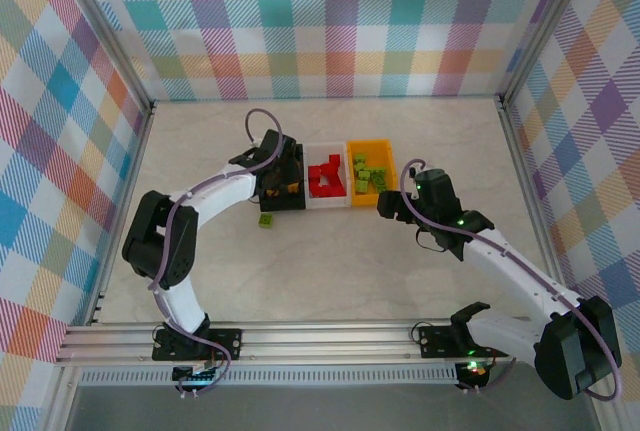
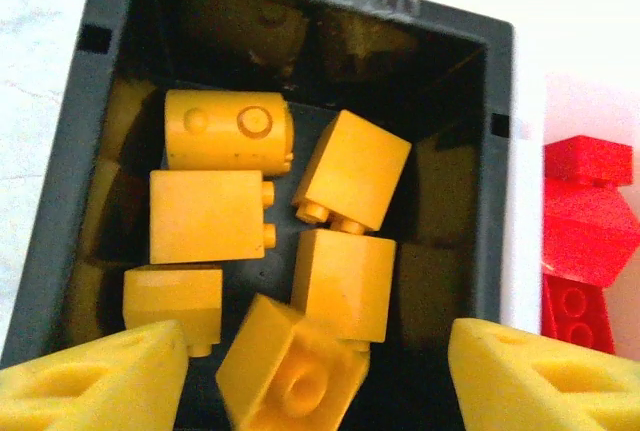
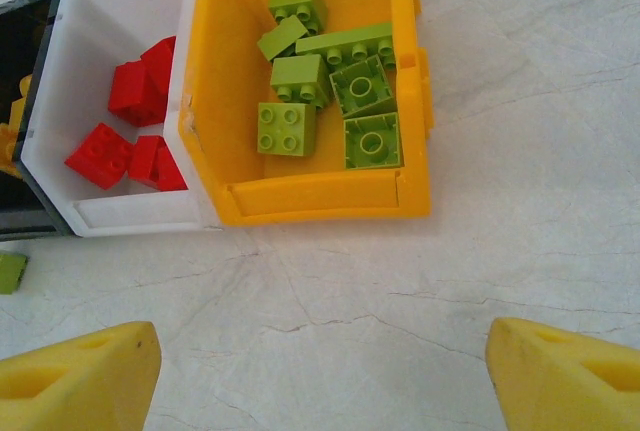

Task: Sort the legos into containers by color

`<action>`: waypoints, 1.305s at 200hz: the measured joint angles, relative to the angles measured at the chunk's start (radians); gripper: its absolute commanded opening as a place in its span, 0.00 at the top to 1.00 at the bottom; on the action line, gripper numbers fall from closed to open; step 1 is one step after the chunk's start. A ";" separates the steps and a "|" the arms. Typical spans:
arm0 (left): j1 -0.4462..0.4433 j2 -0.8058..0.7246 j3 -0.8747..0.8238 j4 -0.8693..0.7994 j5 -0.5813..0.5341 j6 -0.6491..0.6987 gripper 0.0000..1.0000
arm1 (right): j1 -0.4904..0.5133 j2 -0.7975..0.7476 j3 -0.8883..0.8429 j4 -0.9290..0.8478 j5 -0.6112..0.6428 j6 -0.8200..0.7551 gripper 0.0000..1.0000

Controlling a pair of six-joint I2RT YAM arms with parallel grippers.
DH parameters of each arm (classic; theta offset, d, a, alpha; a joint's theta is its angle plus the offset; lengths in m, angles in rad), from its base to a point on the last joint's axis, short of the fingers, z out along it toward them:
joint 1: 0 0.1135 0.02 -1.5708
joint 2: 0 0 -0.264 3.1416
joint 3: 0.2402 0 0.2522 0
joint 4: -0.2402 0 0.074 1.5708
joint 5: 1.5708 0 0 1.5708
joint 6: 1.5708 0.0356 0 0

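Grippers: your left gripper (image 2: 315, 361) spread over yellow legos (image 2: 210, 216) in the black bin (image 2: 55, 201) beneath; right gripper (image 3: 320, 351) spread, empty, orange bin (image 3: 310, 201) ahead. Sorting looks nearly finished: stray green lego (image 1: 267, 219), left of it, needs collecting next into that orange bin.

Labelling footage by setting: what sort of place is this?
Likely a robot test cell, not a home: a pale tabletop fenced by aluminium rails and enclosed by plaid walls.

the pale counter (image 1: 330, 271) carries a black bin (image 2: 55, 221), white bin (image 3: 120, 219) and orange bin (image 3: 310, 199) abreast; a green lego (image 1: 267, 219) lies at the black bin's 7 o'clock.
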 measured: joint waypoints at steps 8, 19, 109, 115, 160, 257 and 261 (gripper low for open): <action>0.000 -0.003 0.000 0.001 0.006 -0.001 0.23 | 0.000 0.000 0.000 0.000 0.000 0.000 0.14; 0.000 -0.015 -0.007 0.002 0.014 -0.002 0.22 | 0.000 0.000 0.000 0.000 0.000 0.000 0.14; -0.005 -0.493 -0.395 0.003 0.049 0.001 0.15 | 0.000 0.003 0.000 0.006 -0.026 0.004 0.14; -0.007 -0.505 -0.423 0.006 0.050 0.001 0.16 | 0.000 0.005 0.000 0.008 -0.026 0.004 0.15; -0.061 -0.512 -0.599 0.015 0.042 -0.007 0.17 | 0.000 0.028 0.000 0.014 -0.026 0.008 0.14; -0.059 -0.245 -0.554 0.187 -0.097 0.021 0.30 | 0.000 0.032 0.000 0.014 -0.026 0.007 0.14; -0.058 -0.238 -0.550 0.194 -0.100 0.023 0.32 | 0.000 0.032 0.000 0.014 -0.026 0.007 0.14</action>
